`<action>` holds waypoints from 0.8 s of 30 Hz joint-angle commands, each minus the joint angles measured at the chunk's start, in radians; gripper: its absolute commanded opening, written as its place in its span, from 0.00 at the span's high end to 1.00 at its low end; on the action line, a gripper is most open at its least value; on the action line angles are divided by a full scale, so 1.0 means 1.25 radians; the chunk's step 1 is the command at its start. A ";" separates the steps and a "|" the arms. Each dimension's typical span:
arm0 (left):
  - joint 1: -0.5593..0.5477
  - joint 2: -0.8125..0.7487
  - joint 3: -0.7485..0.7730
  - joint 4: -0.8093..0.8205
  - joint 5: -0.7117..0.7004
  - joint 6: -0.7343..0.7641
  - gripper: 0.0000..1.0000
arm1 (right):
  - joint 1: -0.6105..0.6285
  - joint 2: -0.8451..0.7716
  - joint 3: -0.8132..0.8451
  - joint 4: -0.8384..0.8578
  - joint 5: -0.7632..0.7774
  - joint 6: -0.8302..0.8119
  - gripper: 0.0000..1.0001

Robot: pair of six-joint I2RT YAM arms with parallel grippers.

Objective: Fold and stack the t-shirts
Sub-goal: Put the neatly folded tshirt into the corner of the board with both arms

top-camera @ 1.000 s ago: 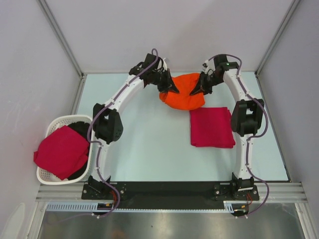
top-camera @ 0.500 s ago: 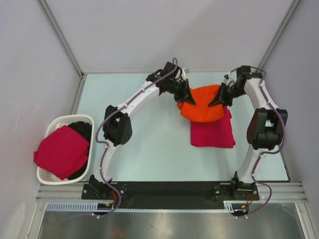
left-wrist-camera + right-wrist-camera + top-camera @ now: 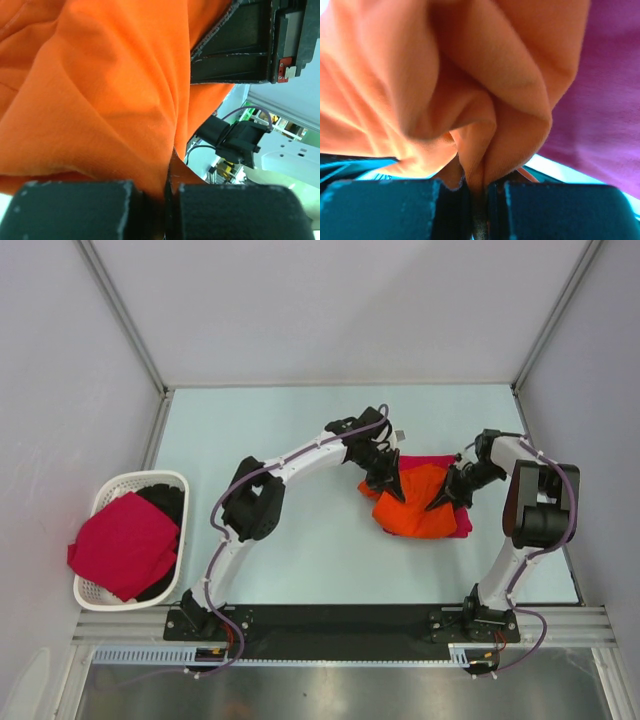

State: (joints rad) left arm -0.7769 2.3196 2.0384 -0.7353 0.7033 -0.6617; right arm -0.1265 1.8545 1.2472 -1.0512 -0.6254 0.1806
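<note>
**Bright orange cotton t-shirt point(image 3: 415, 510) being set on the folded crimson-pink t-shirt point(image 3: 432, 461), right of centre.**
The left gripper point(image 3: 385, 480) and right gripper point(image 3: 447, 496) are each pinched tight on a bunched orange edge. The stack looks about half done, with the orange shirt not yet released. Another crimson-pink shirt point(image 3: 125, 545) lies over the white slatted plastic basket point(image 3: 100, 502) at lower left, apparently awaiting folding.

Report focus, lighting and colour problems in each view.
Top external: sharp, evenly lit. Left wrist: orange t-shirt crisp, far background washed out. Right wrist: close cloth blurred, crimson-pink t-shirt looks purple, right fingers tinted teal.
</note>
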 commanded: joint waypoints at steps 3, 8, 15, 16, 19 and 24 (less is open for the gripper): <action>-0.002 -0.006 -0.039 0.002 0.050 0.025 0.64 | -0.007 0.022 -0.074 0.029 0.033 -0.011 0.95; 0.001 -0.021 -0.043 -0.035 0.014 0.051 0.00 | 0.004 0.071 -0.095 0.038 0.056 -0.011 0.50; 0.026 -0.085 -0.035 -0.047 -0.024 0.045 0.00 | 0.007 0.016 0.015 -0.023 0.088 -0.003 0.18; 0.031 -0.096 -0.035 -0.054 -0.030 0.046 0.01 | 0.008 0.007 0.034 -0.045 0.094 -0.002 0.09; 0.045 -0.135 -0.024 -0.102 -0.089 0.070 0.01 | 0.008 -0.015 0.113 -0.083 0.123 -0.001 0.00; 0.068 -0.203 -0.060 -0.155 -0.221 0.101 0.00 | 0.008 -0.027 0.170 -0.072 0.162 -0.008 0.00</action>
State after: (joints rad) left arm -0.7166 2.1971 1.9846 -0.8757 0.5671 -0.5888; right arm -0.1154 1.8740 1.4029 -1.1118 -0.4839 0.1822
